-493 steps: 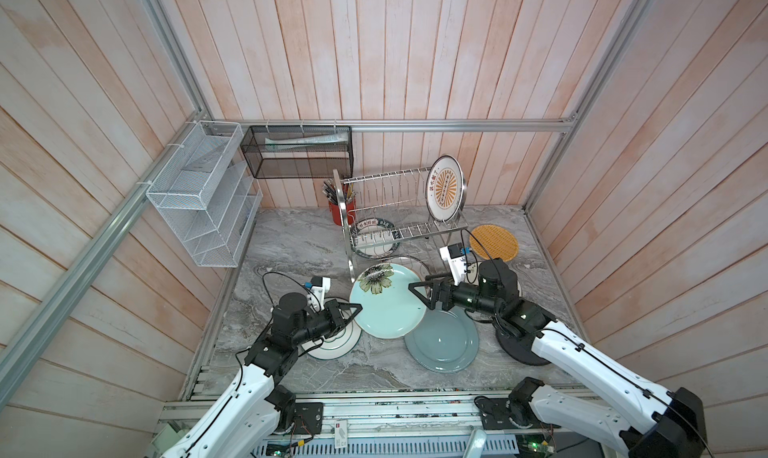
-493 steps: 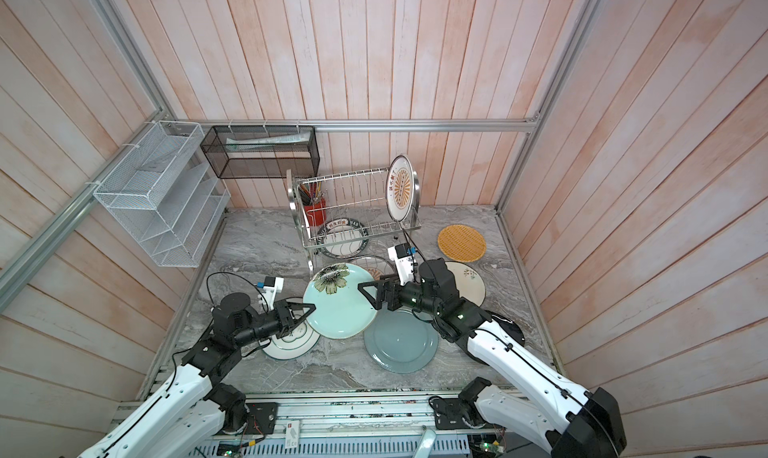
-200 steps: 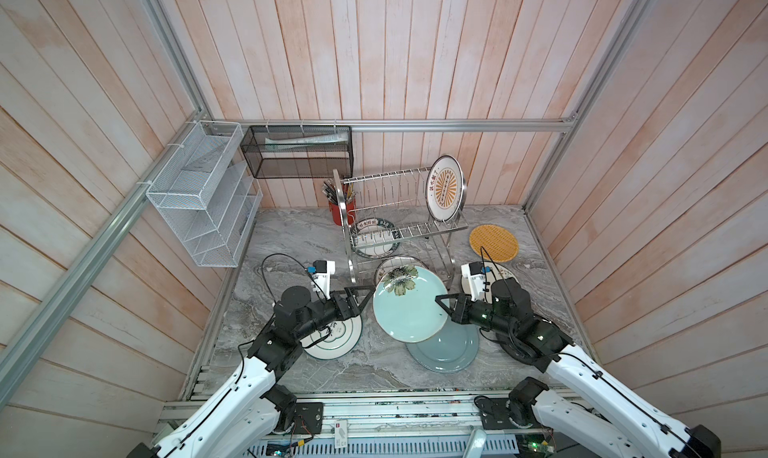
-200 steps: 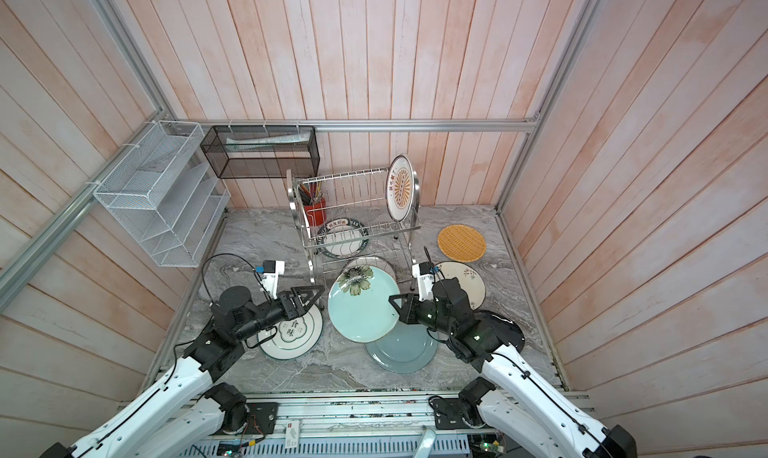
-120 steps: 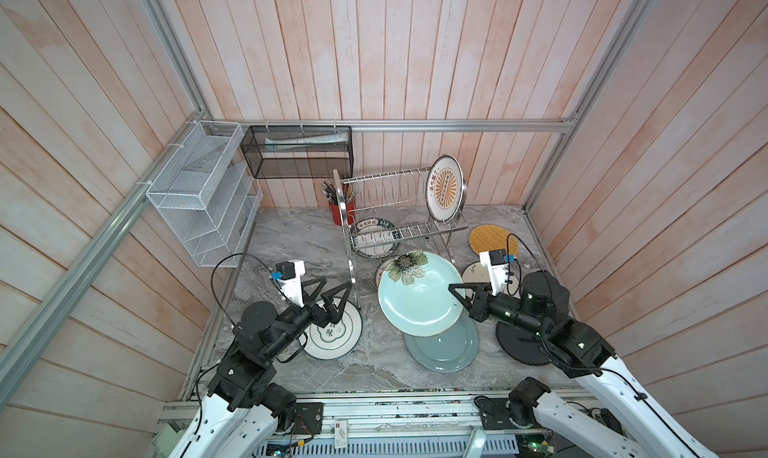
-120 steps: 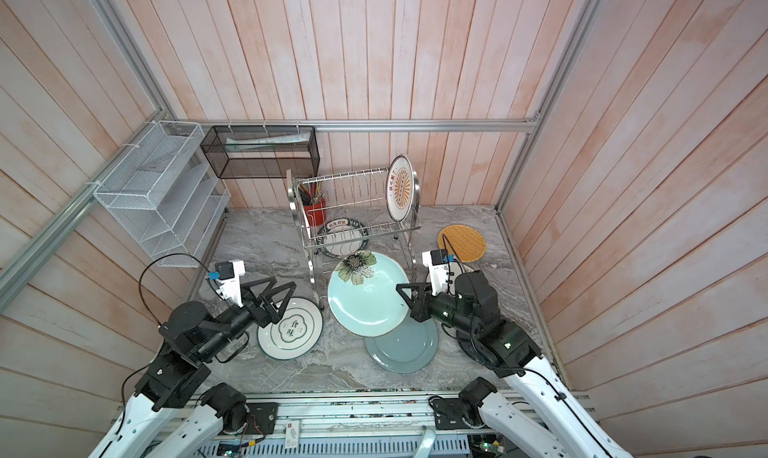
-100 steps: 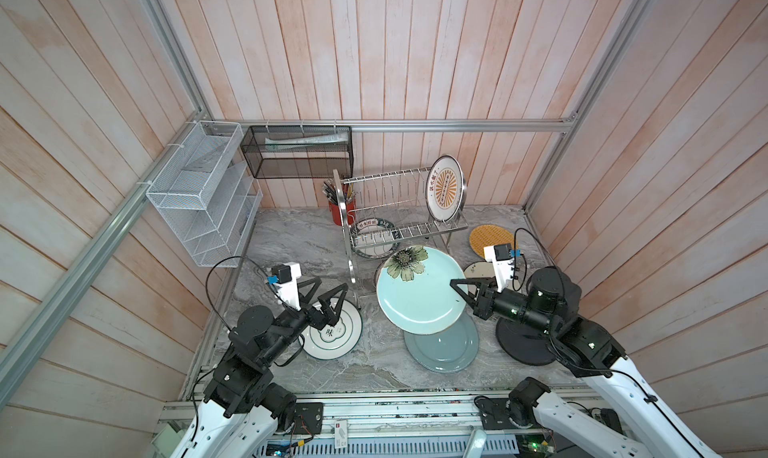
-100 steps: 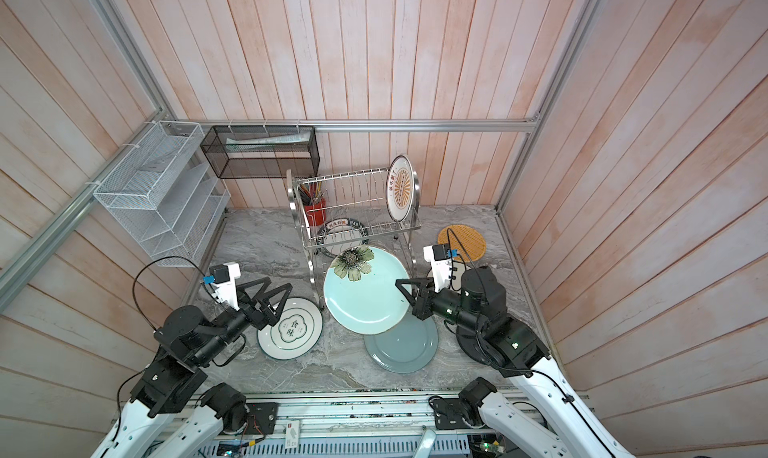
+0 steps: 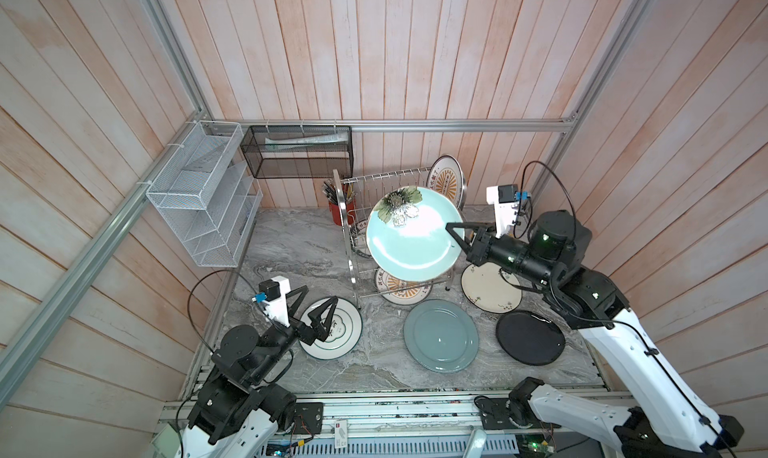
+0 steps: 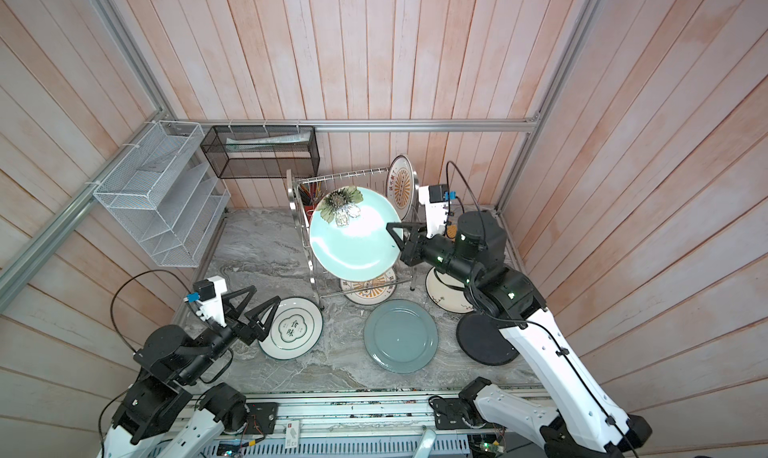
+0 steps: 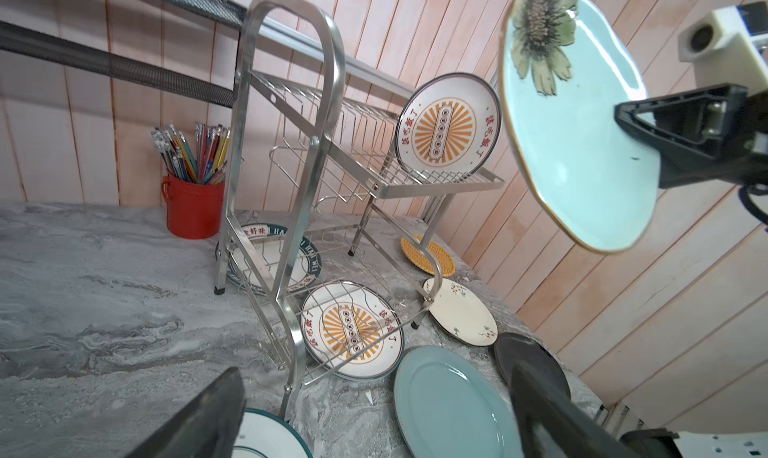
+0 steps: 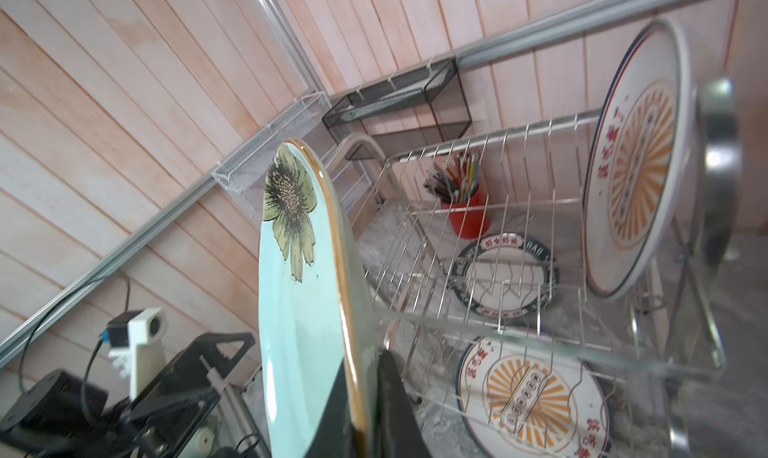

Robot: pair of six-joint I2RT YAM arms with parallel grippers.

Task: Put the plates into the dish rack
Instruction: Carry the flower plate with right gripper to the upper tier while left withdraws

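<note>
Pale green flowered round plate [image 9: 411,240] raised on edge near the shiny steel wire dish rack's [image 9: 348,244] top tier.
Right gripper [image 9: 452,232] clamps its rim, arm stretched out; left gripper [image 9: 320,294] hangs low, jaws spread wide, empty.

Dish rack [image 9: 348,244] is standing at the tabletop's [image 9: 291,244] rear; a plate [image 9: 446,180] is standing in its upper tier, right end; a second plate [image 9: 401,289] is lying beneath.
</note>
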